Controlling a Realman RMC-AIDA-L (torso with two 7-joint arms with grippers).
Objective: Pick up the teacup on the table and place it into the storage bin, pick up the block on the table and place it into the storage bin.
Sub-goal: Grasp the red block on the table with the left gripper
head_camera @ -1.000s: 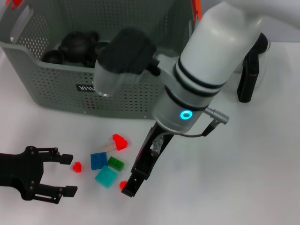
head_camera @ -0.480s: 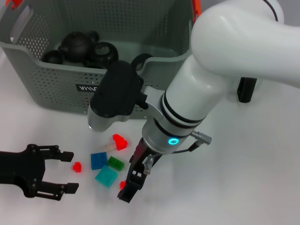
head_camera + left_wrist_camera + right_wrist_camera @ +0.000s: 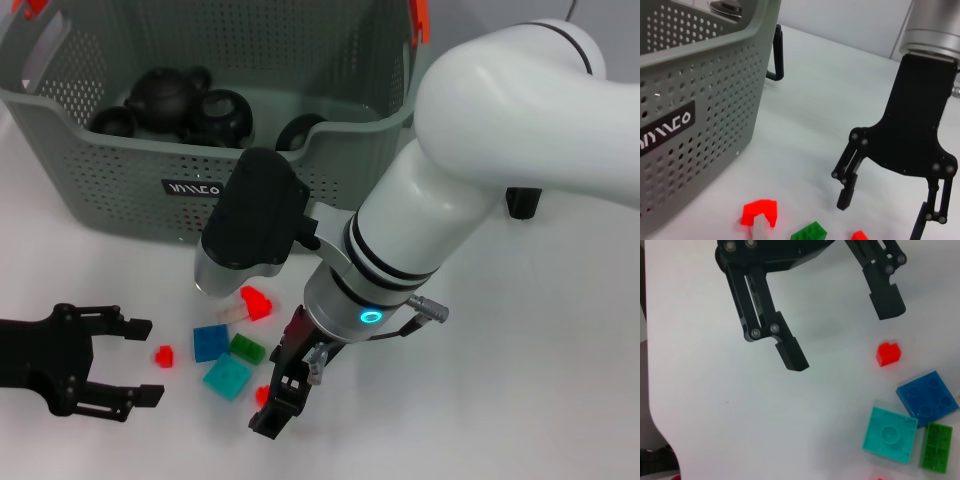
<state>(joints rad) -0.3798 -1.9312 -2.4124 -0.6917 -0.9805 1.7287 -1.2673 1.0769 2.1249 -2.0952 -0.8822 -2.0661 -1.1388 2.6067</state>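
1. The right pincer (image 3: 272, 405) hangs low over the white table (image 3: 520, 380), fingers spread, beside a small red block (image 3: 262, 395).
2. The left pincer (image 3: 135, 362) rests spread, empty, near another red block (image 3: 163, 354).
3. Teal (image 3: 227, 377), blue (image 3: 210, 343) and green (image 3: 247, 348) blocks lie between them.
4. Farther back, the storage bin (image 3: 130, 200) holds dark round teaware (image 3: 165, 95).

The right gripper (image 3: 272, 405) has moved lower and nearer the robot over the last second, its jaws open beside a small red block (image 3: 262, 395). Its white arm (which earlier hid part of the storage bin (image 3: 120, 200)) has swung down, uncovering a black teacup (image 3: 300, 131) inside.
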